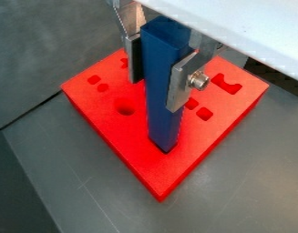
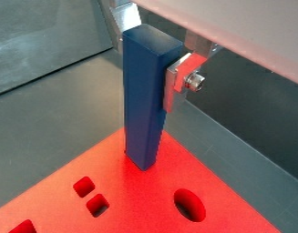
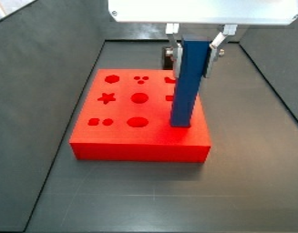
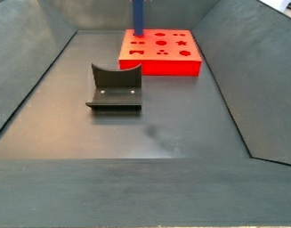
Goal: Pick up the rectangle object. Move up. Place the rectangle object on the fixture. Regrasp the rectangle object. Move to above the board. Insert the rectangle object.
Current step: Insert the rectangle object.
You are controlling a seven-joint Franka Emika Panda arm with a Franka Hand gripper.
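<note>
In a side view the fixture (image 4: pixel 113 87) sat on the counter (image 4: pixel 172 134), well apart from the board (image 4: pixel 165 52). The gripper (image 3: pixel 194 45) hung over the board, its fingers (image 1: pixel 184 77) clamped on the upright rectangle object (image 3: pixel 188 86).

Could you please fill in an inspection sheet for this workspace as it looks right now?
Surface: dark grey floor of a walled bin, bare apart from the items below.
Job's things: red board with shaped cut-outs lies flat; blue rectangle object stands upright, lower end at the board's top near one edge; whether it has entered a hole cannot be told. The fixture stands apart from the board, nothing on it.
Clutter: nothing seen.
Grippers: end effector above the board, silver fingers clamped on the bar's upper part.
Cables: nothing seen.
Surroundings: dark sloping bin walls.
</note>
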